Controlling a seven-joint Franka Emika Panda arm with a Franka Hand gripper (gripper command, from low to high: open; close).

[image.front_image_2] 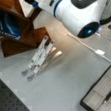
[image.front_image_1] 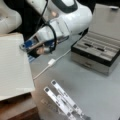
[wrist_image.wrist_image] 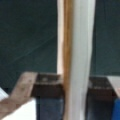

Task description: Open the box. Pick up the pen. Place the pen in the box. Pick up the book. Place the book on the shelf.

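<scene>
The box [image.front_image_1: 95, 53] stands open at a front view's right, its pale grey lid [image.front_image_1: 107, 22] raised behind it. The black pen [image.front_image_1: 95, 47] lies in its pale divided interior, and pen [image.front_image_2: 108, 96] and box [image.front_image_2: 100, 98] also show at the lower right. The white book [image.front_image_1: 15, 65] stands upright on the dark-brown shelf [image.front_image_1: 17, 110] at the left. My gripper [image.front_image_1: 26, 47] is at the book's right edge. In the wrist view the book's edge [wrist_image.wrist_image: 81, 50] runs as a white band between the dark fingers of the gripper [wrist_image.wrist_image: 75, 87], which close on it.
A silvery folding metal stand [image.front_image_1: 62, 100] lies on the grey table in front of the shelf [image.front_image_2: 21, 36], seen too as the stand [image.front_image_2: 39, 58]. A white cable [image.front_image_1: 51, 62] crosses the table under the arm. Blue items [image.front_image_2: 7, 25] sit inside the shelf.
</scene>
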